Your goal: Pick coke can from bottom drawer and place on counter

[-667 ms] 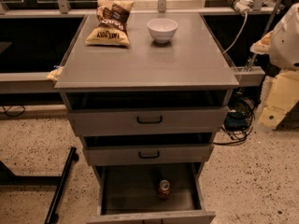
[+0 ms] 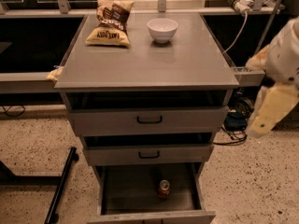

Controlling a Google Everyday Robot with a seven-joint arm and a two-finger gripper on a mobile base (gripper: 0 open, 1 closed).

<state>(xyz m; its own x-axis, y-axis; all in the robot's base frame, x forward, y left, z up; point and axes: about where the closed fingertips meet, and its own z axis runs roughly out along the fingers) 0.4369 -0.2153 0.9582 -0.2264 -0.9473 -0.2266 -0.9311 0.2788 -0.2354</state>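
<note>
The coke can (image 2: pixel 163 188), red with a silver top, stands upright on the floor of the open bottom drawer (image 2: pixel 126 195), right of its middle and about halfway back. The counter (image 2: pixel 149 59) is the grey top of the cabinet above it. My gripper (image 2: pixel 272 110) is the pale, blurred shape at the right edge of the camera view. It hangs beside the cabinet higher than the counter, well above and to the right of the can. It holds nothing that I can see.
A chip bag (image 2: pixel 110 22) lies at the counter's back left and a white bowl (image 2: pixel 162 29) at the back middle. The two upper drawers (image 2: pixel 149 120) stand slightly open. Cables (image 2: pixel 233 125) lie on the floor to the right. A black stand leg (image 2: pixel 63 183) is at the left.
My arm at the right edge has shifted slightly down and to the left. The can, drawers and counter items have not moved.
</note>
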